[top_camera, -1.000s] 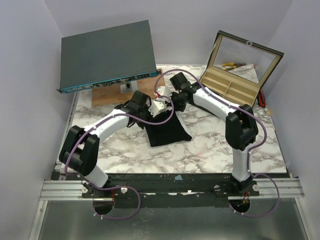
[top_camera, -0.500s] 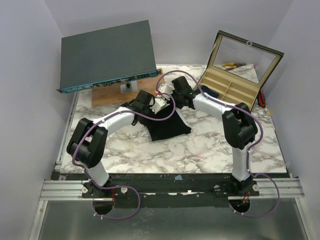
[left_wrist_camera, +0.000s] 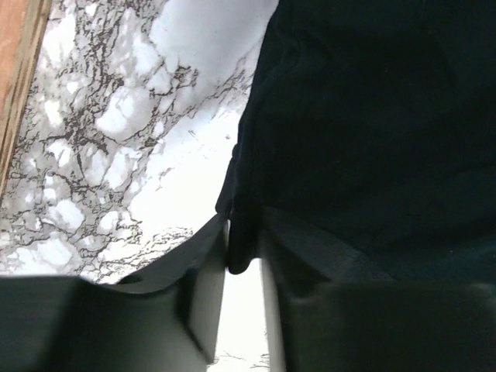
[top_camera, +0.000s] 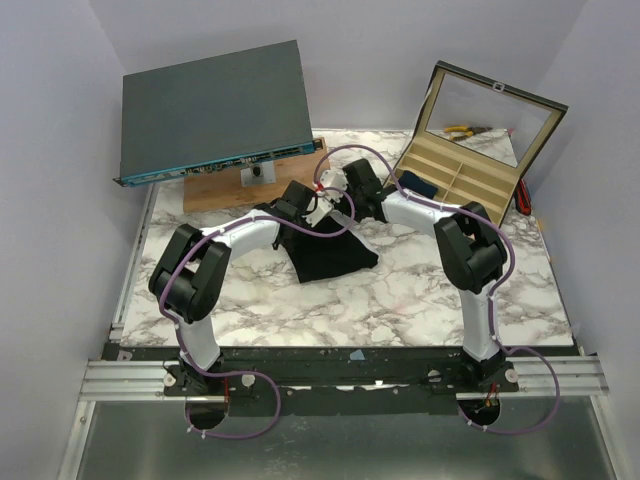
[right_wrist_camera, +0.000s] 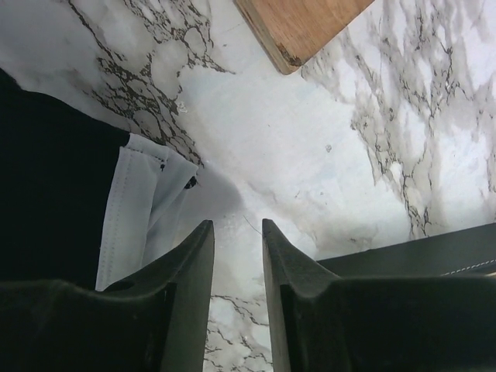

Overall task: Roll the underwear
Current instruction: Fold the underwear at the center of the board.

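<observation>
On the marble table [top_camera: 420, 290], just past its middle: black underwear [top_camera: 328, 255]. Lies as a rough wedge, wide at the near side and narrowing toward the far side, where it runs under the two wrists. Sits apart from the wooden board [top_camera: 222, 192] at the far left and the wooden case [top_camera: 452, 172] at the far right.

Over the narrow far end, both arms bent inward, meeting above the cloth.

From the left wrist: left gripper [left_wrist_camera: 242, 232] low over the table, fingers [left_wrist_camera: 203, 302] a narrow gap apart. A folded black edge of the underwear hangs into that gap at the tips. Bare marble visible through the gap below the fold. Pinched, or merely lying between the pads: cannot tell.

From the right wrist: right gripper [right_wrist_camera: 236, 226] spread a little, only pale marble between its fingers. Just to one side of them, the white waistband [right_wrist_camera: 139, 205], turned back off the black cloth. Beyond, a corner of the board. At the lower right, the dark wall of the case.

Further back on the left, a flat grey box [top_camera: 215, 105] resting on the board. On the case, a lid [top_camera: 495, 110] propped open. In a near-left compartment, a small dark blue roll [top_camera: 420, 187].
</observation>
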{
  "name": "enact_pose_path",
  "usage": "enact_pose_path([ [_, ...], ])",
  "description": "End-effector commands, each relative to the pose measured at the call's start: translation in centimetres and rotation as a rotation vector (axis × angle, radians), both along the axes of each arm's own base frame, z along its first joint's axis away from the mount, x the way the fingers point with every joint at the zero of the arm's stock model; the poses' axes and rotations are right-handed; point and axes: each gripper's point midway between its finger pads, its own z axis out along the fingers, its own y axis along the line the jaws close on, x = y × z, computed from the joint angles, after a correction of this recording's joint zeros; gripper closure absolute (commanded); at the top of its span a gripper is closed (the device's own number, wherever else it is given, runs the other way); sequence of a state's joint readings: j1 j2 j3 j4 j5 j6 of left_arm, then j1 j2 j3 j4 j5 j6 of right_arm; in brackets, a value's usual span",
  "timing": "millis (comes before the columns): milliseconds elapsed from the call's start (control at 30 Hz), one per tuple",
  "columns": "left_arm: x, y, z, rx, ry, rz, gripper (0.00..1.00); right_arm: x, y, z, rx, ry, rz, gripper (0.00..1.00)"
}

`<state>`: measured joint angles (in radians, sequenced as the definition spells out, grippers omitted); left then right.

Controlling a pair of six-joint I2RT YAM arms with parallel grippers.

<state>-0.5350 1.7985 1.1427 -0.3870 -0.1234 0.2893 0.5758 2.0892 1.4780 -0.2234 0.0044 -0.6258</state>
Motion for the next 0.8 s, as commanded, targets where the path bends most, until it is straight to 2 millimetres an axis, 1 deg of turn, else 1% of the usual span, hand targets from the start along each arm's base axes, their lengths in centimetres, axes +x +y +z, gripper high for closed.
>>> enact_pose_path([
  [0,1.4,1.4,0.9,0.014,-0.056,0.118,0.62,-0.4,0.9,1.1,0.036,-0.018,0.004,0.65],
  [67,1.6,1.3,1.4,0.001,-0.077,0.119,0.49,-0.7,0.8,2.2,0.051,-0.026,-0.003,0.64],
  [100,1.7,1.3,1.7,-0.004,-0.089,0.118,0.46,-0.7,0.2,2.7,0.039,-0.037,-0.028,0.64],
  [167,1.9,1.3,2.3,-0.012,-0.11,0.118,0.4,-1.3,-0.3,3.6,0.043,-0.034,-0.043,0.64],
  [267,2.1,1.3,3.2,-0.025,-0.135,0.118,0.32,-2.1,-1.3,4.3,0.05,-0.037,-0.079,0.63],
  [367,2.0,1.3,4.3,-0.05,-0.159,0.113,0.18,-2.5,-1.6,5.2,0.109,-0.027,-0.15,0.6],
  [400,2.0,1.2,4.7,-0.061,-0.167,0.11,0.11,-2.5,-1.7,5.5,0.143,-0.022,-0.179,0.59],
  [433,1.9,1.1,5.3,-0.077,-0.179,0.104,0.02,-2.7,-1.7,5.6,0.186,-0.005,-0.215,0.57],
  [500,1.6,0.8,6.3,-0.114,-0.201,0.081,0.01,-2.9,-1.6,5.5,0.261,0.037,-0.268,0.52],
  [600,0.4,-0.3,7.4,-0.19,-0.207,0.002,0.01,-3.3,-1.1,4.7,0.355,0.111,-0.312,0.49],
  [667,-0.9,-0.5,7.7,-0.217,-0.203,-0.057,0.01,-3.3,-0.6,4.2,0.417,0.166,-0.34,0.47],
  [700,-1.7,-1.1,7.6,-0.244,-0.184,-0.107,0.01,-3.3,-0.3,4.0,0.439,0.192,-0.344,0.47],
  [767,-3.2,-1.7,7.5,-0.275,-0.16,-0.177,0.01,-3.0,0.1,3.4,0.475,0.231,-0.366,0.46],
])
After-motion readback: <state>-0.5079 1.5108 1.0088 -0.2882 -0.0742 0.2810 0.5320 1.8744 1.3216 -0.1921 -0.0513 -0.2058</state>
